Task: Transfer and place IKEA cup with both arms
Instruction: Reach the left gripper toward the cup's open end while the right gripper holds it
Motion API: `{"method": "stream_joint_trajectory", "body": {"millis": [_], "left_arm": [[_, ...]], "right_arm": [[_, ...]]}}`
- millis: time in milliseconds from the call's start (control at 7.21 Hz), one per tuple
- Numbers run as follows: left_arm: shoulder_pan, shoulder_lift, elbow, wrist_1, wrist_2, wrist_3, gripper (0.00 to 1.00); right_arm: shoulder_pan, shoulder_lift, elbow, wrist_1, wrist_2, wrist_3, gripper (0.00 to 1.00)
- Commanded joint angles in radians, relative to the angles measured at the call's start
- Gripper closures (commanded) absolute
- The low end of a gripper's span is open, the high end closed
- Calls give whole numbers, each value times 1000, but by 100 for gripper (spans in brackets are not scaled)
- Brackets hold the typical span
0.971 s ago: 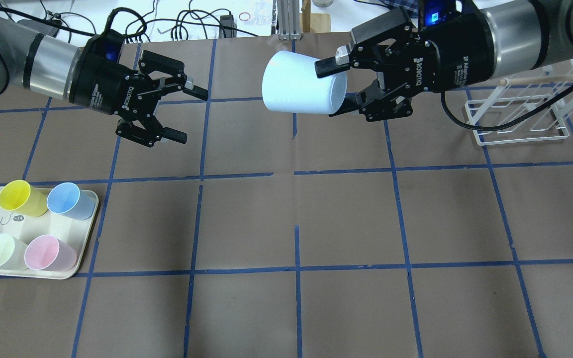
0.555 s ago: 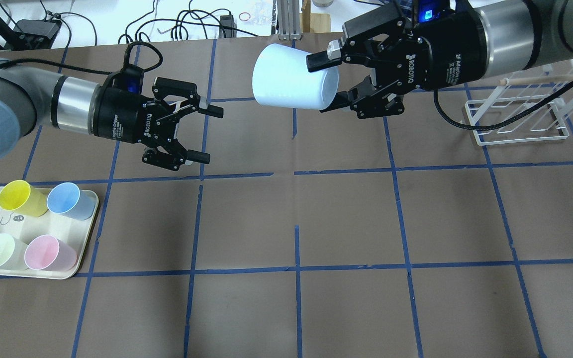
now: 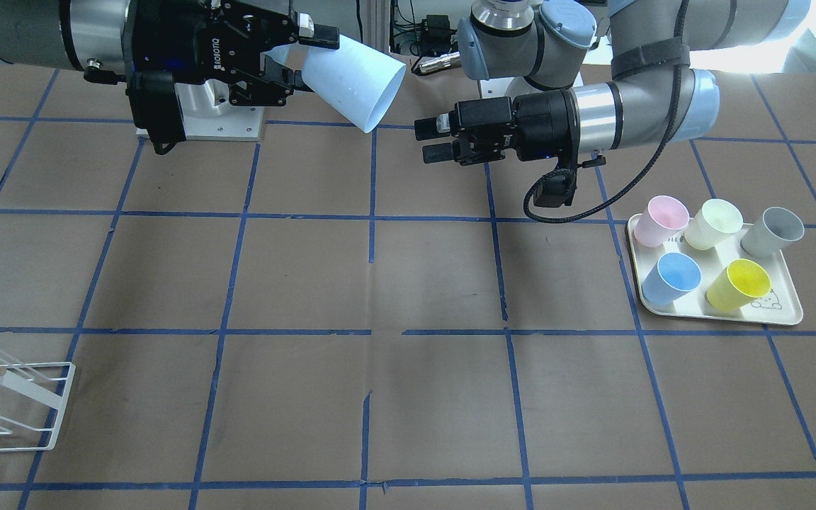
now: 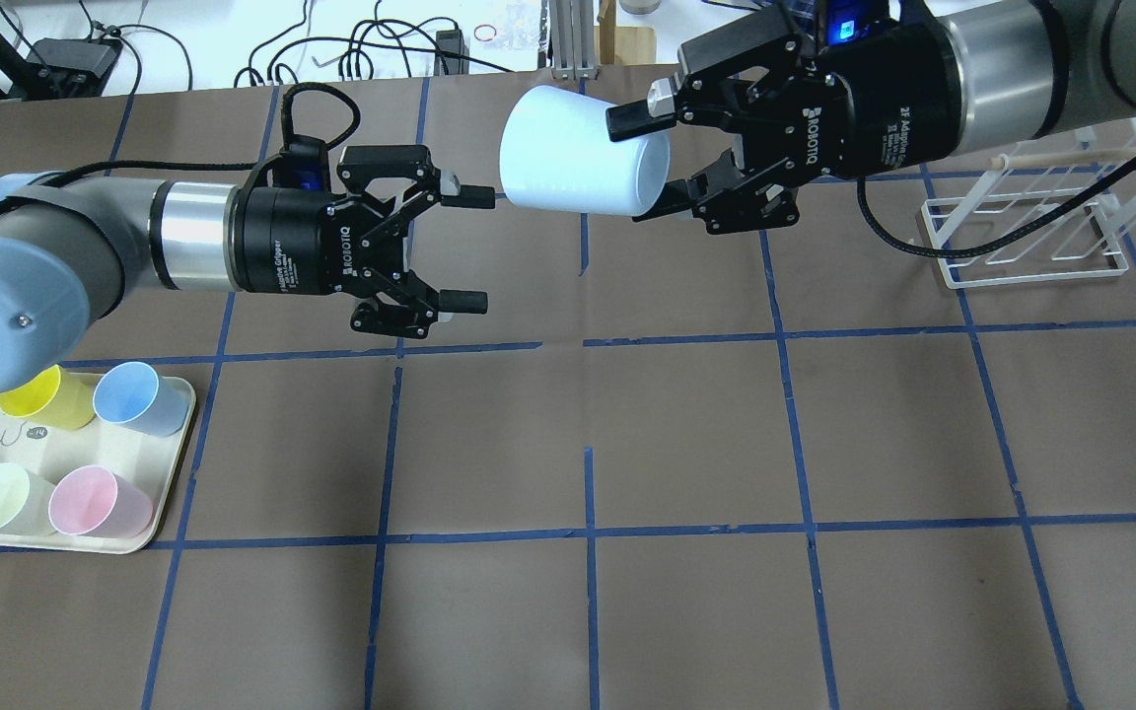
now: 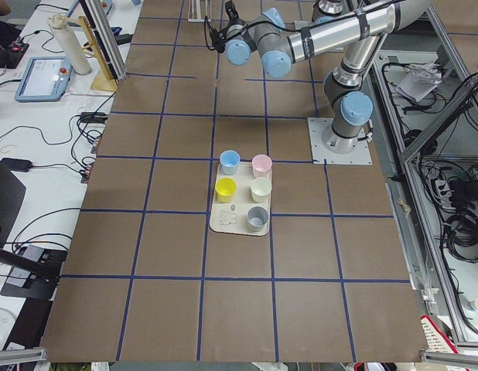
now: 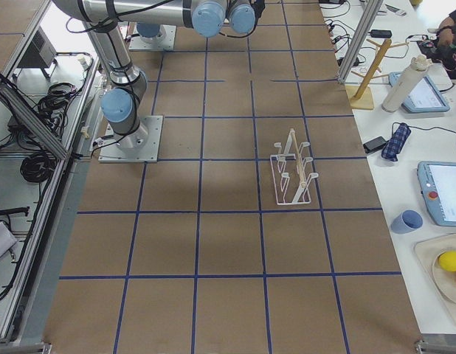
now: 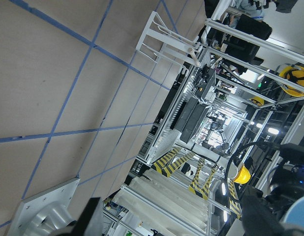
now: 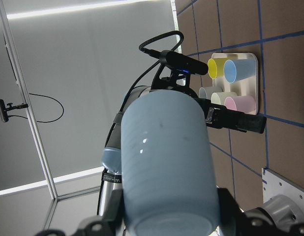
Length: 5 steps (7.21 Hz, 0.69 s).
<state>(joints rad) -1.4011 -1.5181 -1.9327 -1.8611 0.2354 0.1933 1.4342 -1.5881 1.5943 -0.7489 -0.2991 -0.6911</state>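
Note:
The IKEA cup (image 4: 573, 158) is pale light blue and lies on its side in the air over the back middle of the table. My right gripper (image 4: 642, 168) is shut on one end of it; it also shows in the front view (image 3: 305, 64), holding the cup (image 3: 351, 74). The cup's free end points at my left gripper (image 4: 474, 247), which is open and empty, a small gap from the cup. In the front view the left gripper (image 3: 428, 140) sits lower than the cup. The right wrist view shows the cup (image 8: 164, 162) close up, with the left gripper's fingers (image 8: 240, 122) beyond it.
A cream tray (image 4: 172, 483) at the front left holds yellow, deeper blue, pale green, pink and grey cups; it also shows in the front view (image 3: 734, 316). A white wire rack (image 4: 1022, 237) stands at the back right. Blue tape lines grid the brown table.
My left arm has swung right towards the cup, its open gripper turning to face it. My right gripper shifted slightly left with the cup, then held still.

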Motion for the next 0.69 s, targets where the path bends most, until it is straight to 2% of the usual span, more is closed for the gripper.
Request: {"method": "stream_joint_trajectory", "body": {"millis": [0, 139, 555], "left_arm": [[-45, 7, -5, 0, -94, -9, 0], [-64, 6, -5, 0, -173, -29, 0], [-62, 1, -12, 0, -186, -35, 0]], "right_arm": [[0, 2, 3, -3, 0, -2, 70], [0, 2, 3, -3, 0, -2, 70], [0, 0, 3, -3, -2, -1, 69]]}}
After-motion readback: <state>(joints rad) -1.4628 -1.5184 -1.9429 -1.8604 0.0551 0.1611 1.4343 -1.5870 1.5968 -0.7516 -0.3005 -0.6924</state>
